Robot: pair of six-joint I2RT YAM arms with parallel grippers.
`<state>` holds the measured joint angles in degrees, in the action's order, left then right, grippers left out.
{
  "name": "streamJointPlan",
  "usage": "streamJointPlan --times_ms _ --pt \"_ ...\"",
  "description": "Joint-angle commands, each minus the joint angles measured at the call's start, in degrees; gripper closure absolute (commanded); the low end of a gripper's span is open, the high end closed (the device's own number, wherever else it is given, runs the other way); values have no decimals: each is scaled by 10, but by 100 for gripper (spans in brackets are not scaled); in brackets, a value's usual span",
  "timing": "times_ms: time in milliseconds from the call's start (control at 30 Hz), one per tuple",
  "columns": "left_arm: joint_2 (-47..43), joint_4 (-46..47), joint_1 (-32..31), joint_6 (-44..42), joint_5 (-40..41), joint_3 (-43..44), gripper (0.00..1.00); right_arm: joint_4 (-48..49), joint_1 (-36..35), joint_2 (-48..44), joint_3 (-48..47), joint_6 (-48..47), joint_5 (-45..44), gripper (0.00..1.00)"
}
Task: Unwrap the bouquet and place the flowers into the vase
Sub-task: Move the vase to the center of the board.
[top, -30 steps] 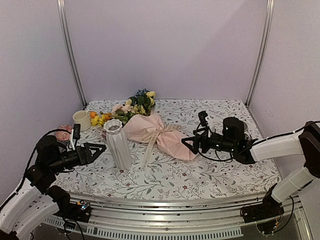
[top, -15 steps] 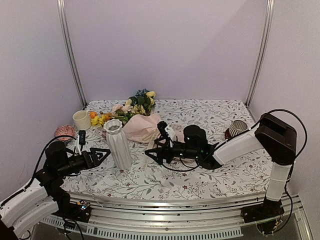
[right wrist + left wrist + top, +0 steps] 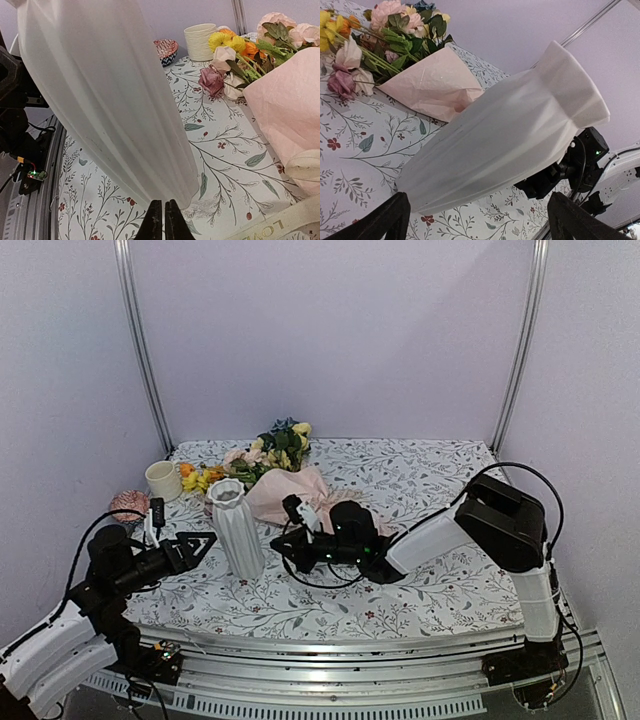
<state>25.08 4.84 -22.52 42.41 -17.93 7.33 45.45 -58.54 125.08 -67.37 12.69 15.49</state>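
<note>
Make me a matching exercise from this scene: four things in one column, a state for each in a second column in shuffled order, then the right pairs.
Things:
1. vase
2. bouquet
3. left gripper
4. right gripper

States:
A. jaws shut
B. lying down, wrapped in pink paper
C. standing upright, white
D. jaws wide open

Pairs: 1-C, 2-B, 3-D, 4-A
</note>
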Motion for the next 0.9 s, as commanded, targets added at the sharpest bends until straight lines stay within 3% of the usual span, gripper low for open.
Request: streamJointPlan --times_ms 0,867 --pt "-21 -16 -4 -13 22 -3 2 -2 -11 38 -41 8 -1 97" --pt "-46 -53 -3 -34 52 -9 2 -25 -19 174 -184 31 7 97"
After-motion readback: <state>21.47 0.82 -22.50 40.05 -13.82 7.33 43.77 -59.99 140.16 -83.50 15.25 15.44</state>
